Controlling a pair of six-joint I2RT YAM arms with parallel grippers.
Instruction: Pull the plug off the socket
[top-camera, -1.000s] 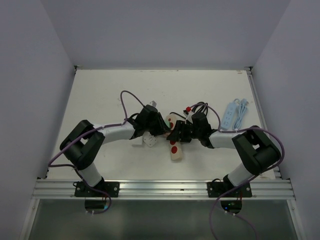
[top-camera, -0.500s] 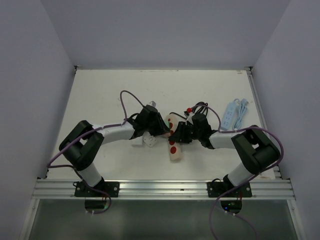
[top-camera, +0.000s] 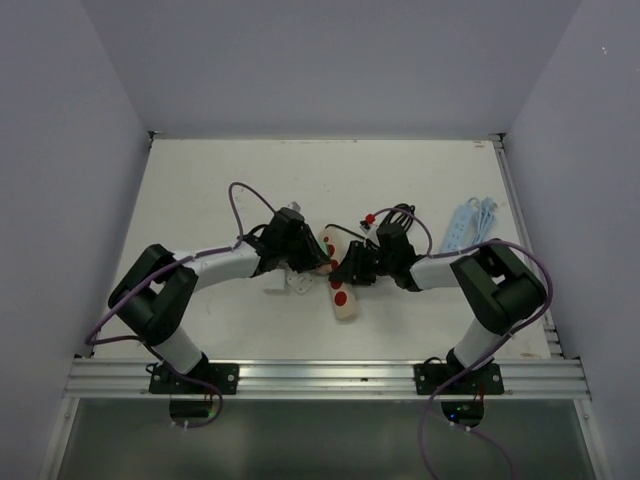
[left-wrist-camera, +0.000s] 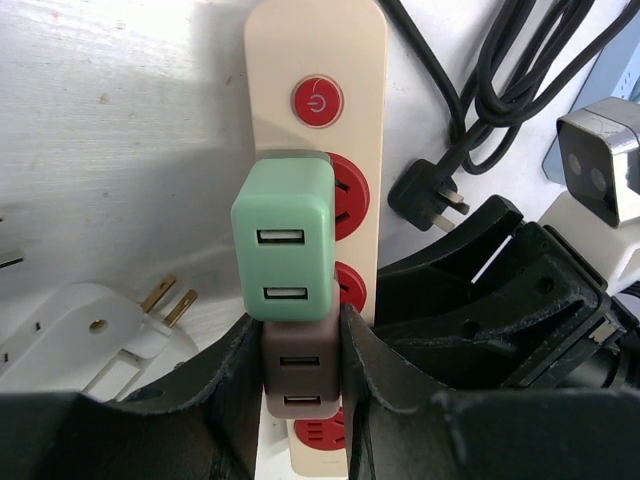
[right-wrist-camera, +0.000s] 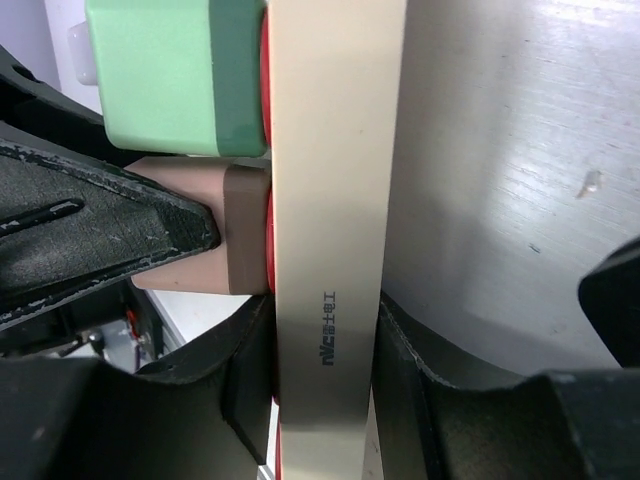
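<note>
— Since the brown plug (left-wrist-camera: 300, 385) is the one being gripped, where does it sit?
— On the beige power strip (left-wrist-camera: 315, 50), in a red socket just below the green plug (left-wrist-camera: 283, 240); the two touch end to end. In the right wrist view its base lies flush against the red face, so it is not out.
— And the left gripper (left-wrist-camera: 300, 345)?
— Clamped on the brown plug, one black finger pressed to each side.
— The right gripper (right-wrist-camera: 325, 350)?
— Closed across the strip's thickness, near the brown plug.
— What lies around them?
— A white adapter (left-wrist-camera: 80, 335) with brass prongs lies left of the strip on the table (top-camera: 200, 190). A loose black plug (left-wrist-camera: 425, 195) and coiled black cable (left-wrist-camera: 500, 70) lie to its right. A pale blue strip (top-camera: 462, 228) lies well apart, near the table's right edge.
</note>
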